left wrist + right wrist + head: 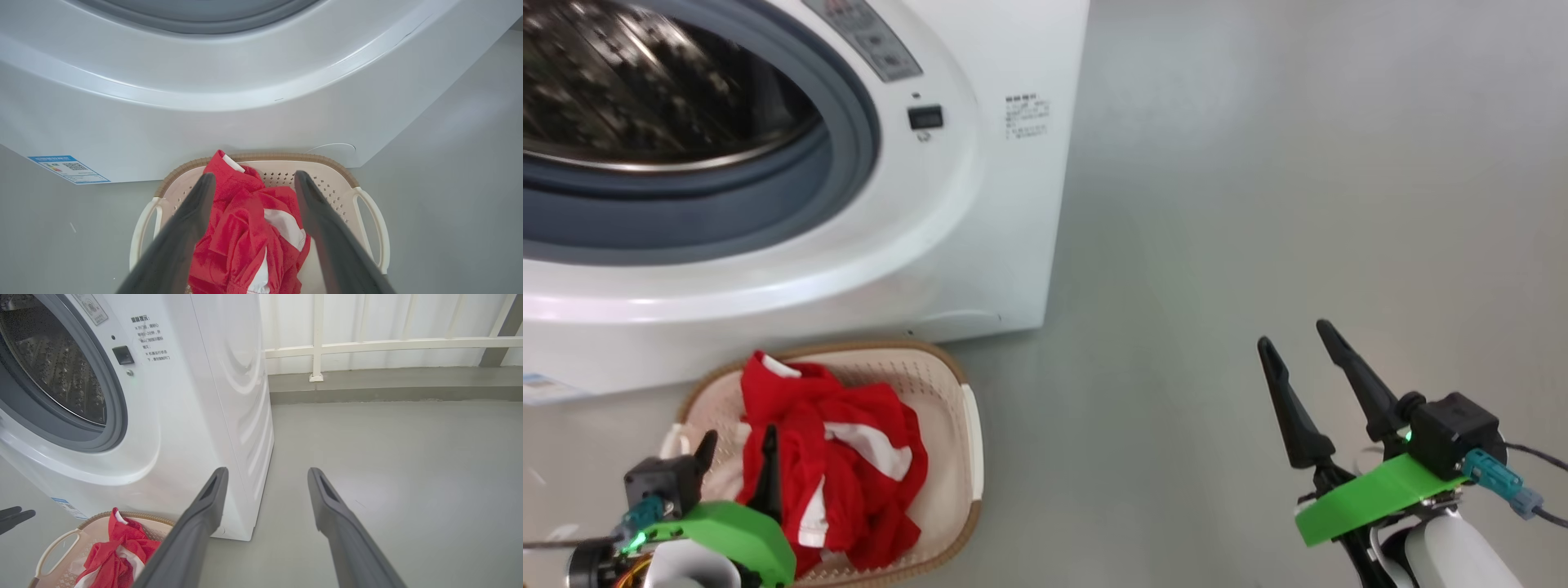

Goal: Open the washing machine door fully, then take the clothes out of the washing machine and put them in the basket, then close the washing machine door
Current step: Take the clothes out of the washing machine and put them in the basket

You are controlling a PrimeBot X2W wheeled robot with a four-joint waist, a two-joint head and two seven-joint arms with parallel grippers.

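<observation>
The white washing machine stands at the upper left with its steel drum exposed inside the grey ring. The washing machine door is out of view. In front of it on the floor sits the cream basket, with the red and white clothes heaped inside. My left gripper hangs open just over the basket's near end. In the left wrist view its fingers stand wide on either side of the clothes, not pinching them. My right gripper is open over bare floor to the right, holding nothing.
Grey floor stretches to the right of the machine. A white railing and low kerb close off the far side. A blue label sits low on the machine's front. The basket's side handles stick out.
</observation>
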